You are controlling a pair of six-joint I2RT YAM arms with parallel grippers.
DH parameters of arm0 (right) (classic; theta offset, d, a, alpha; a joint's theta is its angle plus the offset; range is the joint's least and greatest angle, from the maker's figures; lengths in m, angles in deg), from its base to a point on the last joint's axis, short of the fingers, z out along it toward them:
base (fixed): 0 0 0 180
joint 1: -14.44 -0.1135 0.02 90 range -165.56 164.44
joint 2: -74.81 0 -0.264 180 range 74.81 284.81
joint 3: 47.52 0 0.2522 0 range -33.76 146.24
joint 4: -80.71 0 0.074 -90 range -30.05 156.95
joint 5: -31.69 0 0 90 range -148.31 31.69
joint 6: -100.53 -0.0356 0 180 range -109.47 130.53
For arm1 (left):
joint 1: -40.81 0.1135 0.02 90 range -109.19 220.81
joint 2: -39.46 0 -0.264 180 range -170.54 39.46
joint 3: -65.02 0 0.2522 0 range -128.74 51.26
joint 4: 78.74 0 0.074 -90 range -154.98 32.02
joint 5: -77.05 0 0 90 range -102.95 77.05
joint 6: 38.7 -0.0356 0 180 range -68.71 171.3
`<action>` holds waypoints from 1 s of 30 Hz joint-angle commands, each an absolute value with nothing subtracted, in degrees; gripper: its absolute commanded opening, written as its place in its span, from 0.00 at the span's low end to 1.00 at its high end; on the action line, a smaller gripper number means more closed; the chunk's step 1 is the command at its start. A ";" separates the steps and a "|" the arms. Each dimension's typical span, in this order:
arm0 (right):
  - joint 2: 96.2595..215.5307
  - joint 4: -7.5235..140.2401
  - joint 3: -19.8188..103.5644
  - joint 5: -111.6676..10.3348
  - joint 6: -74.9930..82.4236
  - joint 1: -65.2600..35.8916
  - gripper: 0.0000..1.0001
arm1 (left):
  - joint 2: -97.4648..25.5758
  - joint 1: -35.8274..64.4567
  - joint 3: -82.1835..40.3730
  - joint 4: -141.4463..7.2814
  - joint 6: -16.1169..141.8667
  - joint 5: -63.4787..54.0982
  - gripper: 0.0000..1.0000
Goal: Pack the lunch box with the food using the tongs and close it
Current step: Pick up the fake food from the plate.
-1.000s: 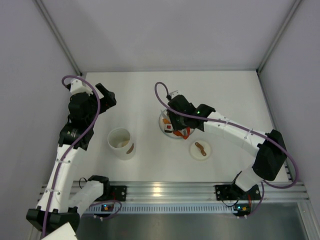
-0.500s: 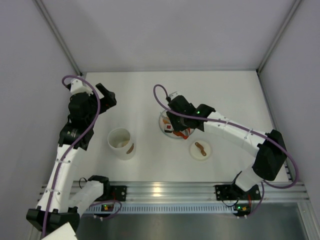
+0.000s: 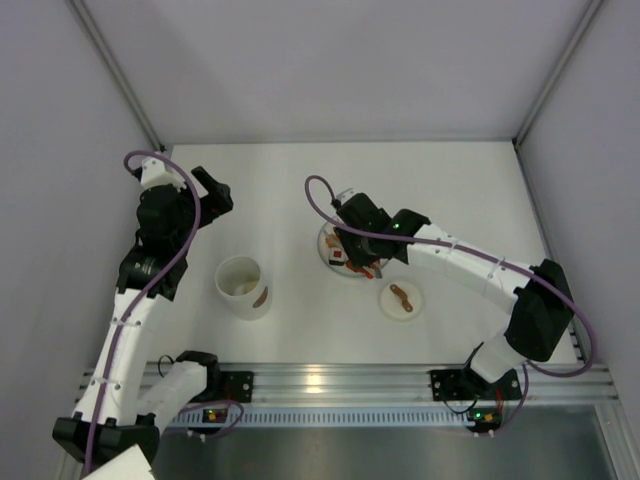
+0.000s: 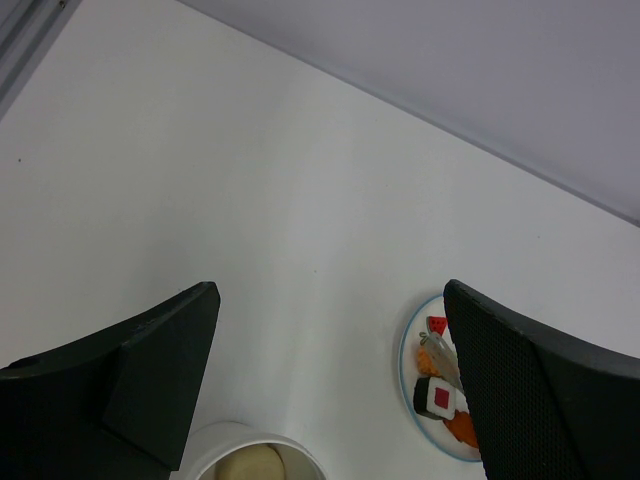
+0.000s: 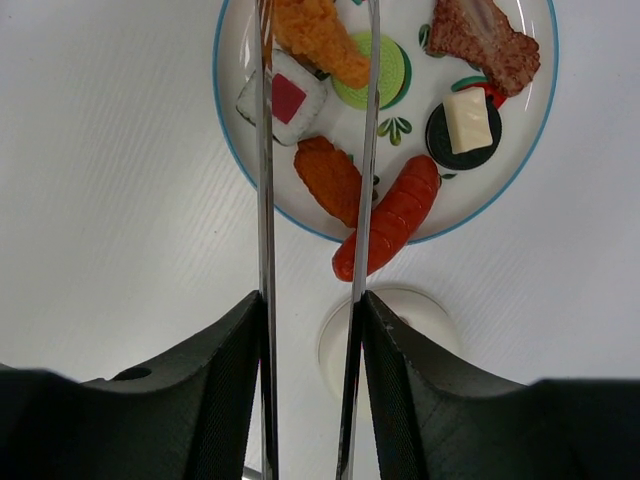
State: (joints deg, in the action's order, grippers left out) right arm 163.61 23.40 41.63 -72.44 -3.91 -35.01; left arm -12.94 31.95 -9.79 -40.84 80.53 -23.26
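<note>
Right hand (image 5: 312, 310), pinching the tongs (image 5: 265, 200), has edged over the plate (image 5: 235, 35); prongs straddle fried pieces (image 5: 330, 180) ahead, nothing lifted yet.

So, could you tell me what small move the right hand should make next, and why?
Probably squeeze the right hand a little tighter. The tongs it holds seem to straddle the fried orange piece on the plate with their arms apart, so closing them should pinch it for lifting.
</note>
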 commanded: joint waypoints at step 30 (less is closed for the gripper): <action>159.89 21.43 41.30 -70.88 -2.48 -35.30 0.43 | -12.83 32.46 -9.38 -41.95 80.21 -23.06 0.99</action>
State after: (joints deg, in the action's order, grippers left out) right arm 162.84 22.68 41.61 -71.06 -2.99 -35.05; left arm -12.94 31.95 -9.79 -40.84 80.53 -23.26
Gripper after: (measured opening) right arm 0.430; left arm 0.990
